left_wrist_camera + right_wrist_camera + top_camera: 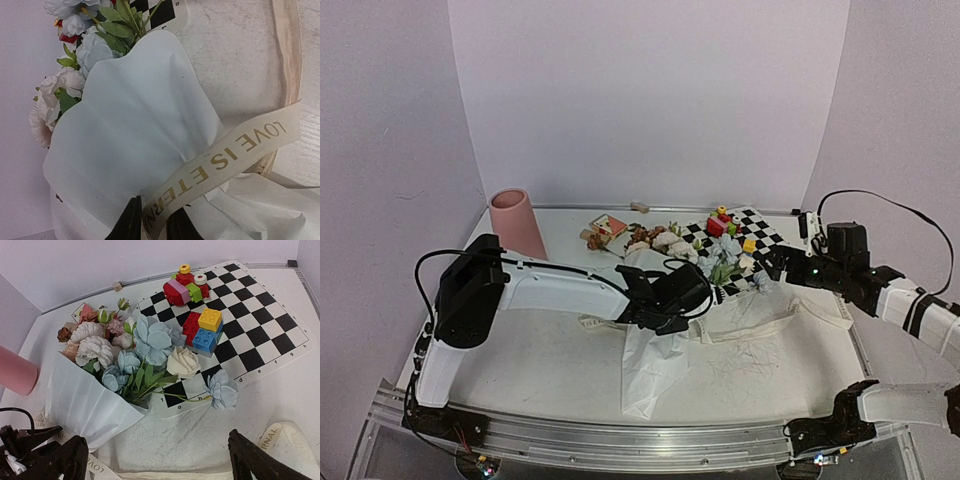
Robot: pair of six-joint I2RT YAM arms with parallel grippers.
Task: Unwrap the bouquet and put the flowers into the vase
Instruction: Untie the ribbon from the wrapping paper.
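Bouquet point(665, 243) centre frame, blooms toward upper right; left gripper point(154, 212) at wrapped end, pinching ribbon point(250, 140); right gripper point(157, 460) splayed, empty.

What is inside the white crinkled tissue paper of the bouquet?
Pale pink, white and light blue artificial roses with green leaves stick out of the white tissue paper. Their stems are covered by it.

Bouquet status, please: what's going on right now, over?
Left end effector pinching the ribbon; right end effector open, holding nothing. Bouquet still wrapped, lying on table. Toy blocks close beside flower heads.
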